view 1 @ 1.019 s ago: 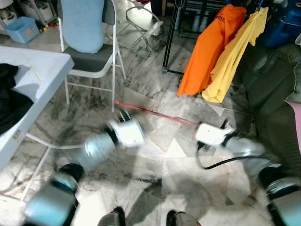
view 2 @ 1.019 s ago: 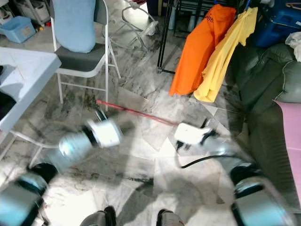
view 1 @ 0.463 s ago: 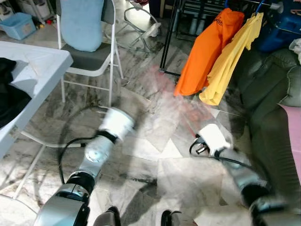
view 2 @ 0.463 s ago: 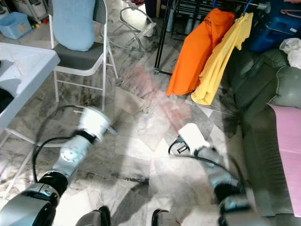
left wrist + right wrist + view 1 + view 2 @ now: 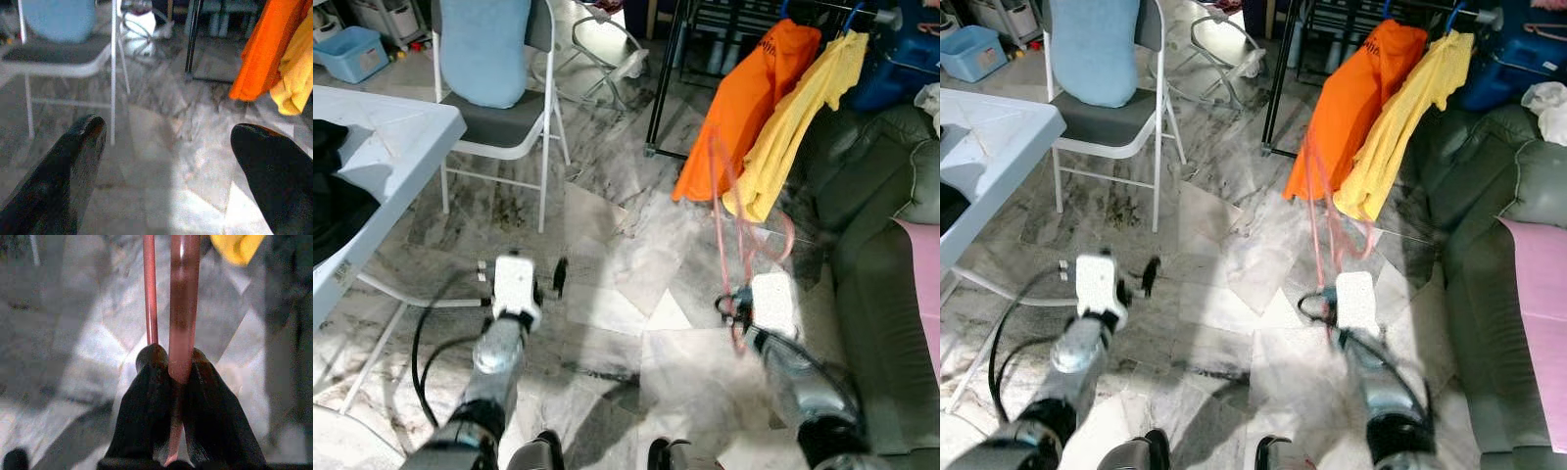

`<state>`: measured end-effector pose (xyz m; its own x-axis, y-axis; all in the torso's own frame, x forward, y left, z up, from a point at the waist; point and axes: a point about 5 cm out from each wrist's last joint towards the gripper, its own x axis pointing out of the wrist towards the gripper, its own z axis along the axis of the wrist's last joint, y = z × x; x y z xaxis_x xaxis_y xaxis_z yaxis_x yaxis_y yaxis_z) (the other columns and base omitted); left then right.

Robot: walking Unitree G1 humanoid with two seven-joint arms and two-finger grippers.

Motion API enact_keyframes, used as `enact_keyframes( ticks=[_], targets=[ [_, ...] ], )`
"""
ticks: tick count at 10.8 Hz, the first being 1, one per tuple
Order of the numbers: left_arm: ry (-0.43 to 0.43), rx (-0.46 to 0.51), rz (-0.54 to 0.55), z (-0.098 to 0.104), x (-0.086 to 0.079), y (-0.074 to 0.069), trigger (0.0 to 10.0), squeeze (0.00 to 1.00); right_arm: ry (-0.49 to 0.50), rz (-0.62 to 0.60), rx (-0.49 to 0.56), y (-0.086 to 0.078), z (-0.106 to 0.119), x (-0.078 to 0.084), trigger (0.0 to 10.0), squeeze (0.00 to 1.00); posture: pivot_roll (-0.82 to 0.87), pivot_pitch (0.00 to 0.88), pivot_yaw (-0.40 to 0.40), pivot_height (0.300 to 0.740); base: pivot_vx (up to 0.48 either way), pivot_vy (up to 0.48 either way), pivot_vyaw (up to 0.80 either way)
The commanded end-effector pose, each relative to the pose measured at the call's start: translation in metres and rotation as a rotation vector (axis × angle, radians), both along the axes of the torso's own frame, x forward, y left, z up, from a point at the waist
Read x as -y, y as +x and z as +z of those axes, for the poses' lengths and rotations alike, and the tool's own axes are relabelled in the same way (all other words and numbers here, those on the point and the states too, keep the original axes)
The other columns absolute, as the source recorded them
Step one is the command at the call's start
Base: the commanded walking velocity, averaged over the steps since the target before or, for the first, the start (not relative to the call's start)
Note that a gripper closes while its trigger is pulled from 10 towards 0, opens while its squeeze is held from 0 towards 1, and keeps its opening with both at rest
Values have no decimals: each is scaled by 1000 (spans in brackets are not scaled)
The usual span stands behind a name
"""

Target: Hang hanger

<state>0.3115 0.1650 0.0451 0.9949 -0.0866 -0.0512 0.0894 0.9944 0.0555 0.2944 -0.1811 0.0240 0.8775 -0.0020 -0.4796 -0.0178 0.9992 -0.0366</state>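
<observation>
Gripping a pink hanger (image 5: 182, 308) between its two closed fingers (image 5: 146, 396), the right gripper (image 5: 736, 311) sits low at about 4 o'clock in the head view. The hanger, blurred, rises from it toward the orange shirt (image 5: 734, 98) and yellow shirt (image 5: 793, 117) on the black rack (image 5: 662, 88) at 1 o'clock. The left gripper (image 5: 166, 161), at 8 o'clock, holds nothing, fingers spread wide over the marble floor (image 5: 626, 264). A folding chair (image 5: 499, 117) stands at 11 o'clock.

Hanger (image 5: 744, 230): pink-red, thin plastic, motion-blurred. Held sideways, lower bar pinched between right gripper (image 5: 170, 366) fingers, before orange and yellow garments.
</observation>
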Motion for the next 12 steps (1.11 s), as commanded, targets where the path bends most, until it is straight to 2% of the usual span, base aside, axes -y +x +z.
enact_keyframes(
  ticks=[1,4,6,12],
  targets=[
    [-10,-32,4,-7,2,-6,10000,0,29,-23,-22,-4,-1,-3,10000,0,-126,125,-75,740,0,0,0],
    [-65,-48,-46,-11,8,-9,10000,0,45,-10,-38,-3,3,-16,10000,0,-114,110,-68,740,0,0,0],
    [-100,-37,-72,-7,15,-7,10000,0,59,-1,-41,-1,8,-22,10000,0,-110,99,-72,740,319,0,0],
    [-163,-41,-124,-8,27,-10,10000,0,80,16,-47,-1,9,-28,10000,0,-100,96,-80,740,386,0,0]
  ],
)
